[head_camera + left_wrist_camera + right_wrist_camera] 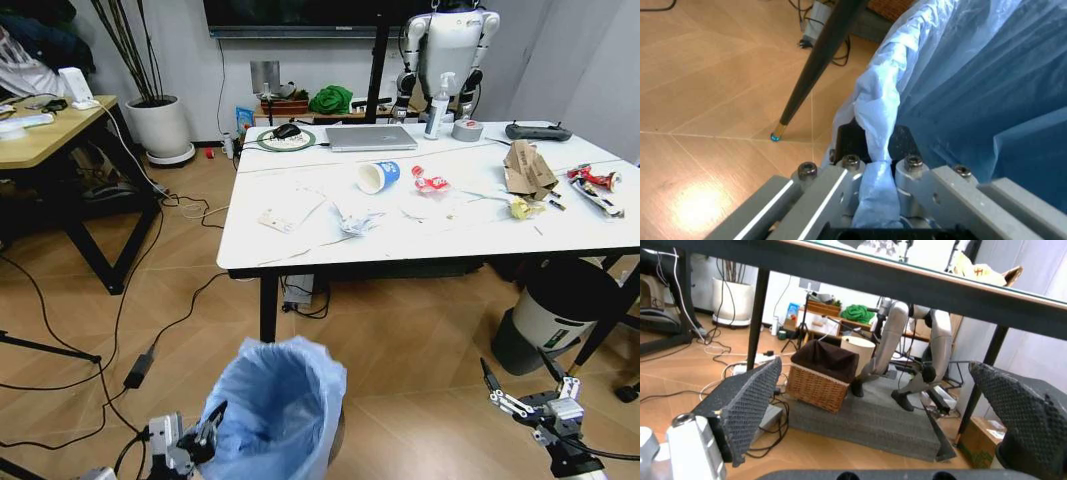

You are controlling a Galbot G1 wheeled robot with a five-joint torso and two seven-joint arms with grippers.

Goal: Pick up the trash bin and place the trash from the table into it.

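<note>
Your left gripper (pixel 875 197) is pinching the trash bin (pixel 272 410) by its bag-lined rim, so you are carrying it. Trash (pixel 378 176) is lying ahead on the table (pixel 300 245). Your right gripper (pixel 525 404) is hanging spread, empty.

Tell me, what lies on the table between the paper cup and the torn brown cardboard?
In the head view, a red-white snack pack lies on the table between the paper cup and the torn brown cardboard.

Bright, even indoor light; glare patch on the floor (pixel 697 210); soft shadows under the table (pixel 420 225).
</note>
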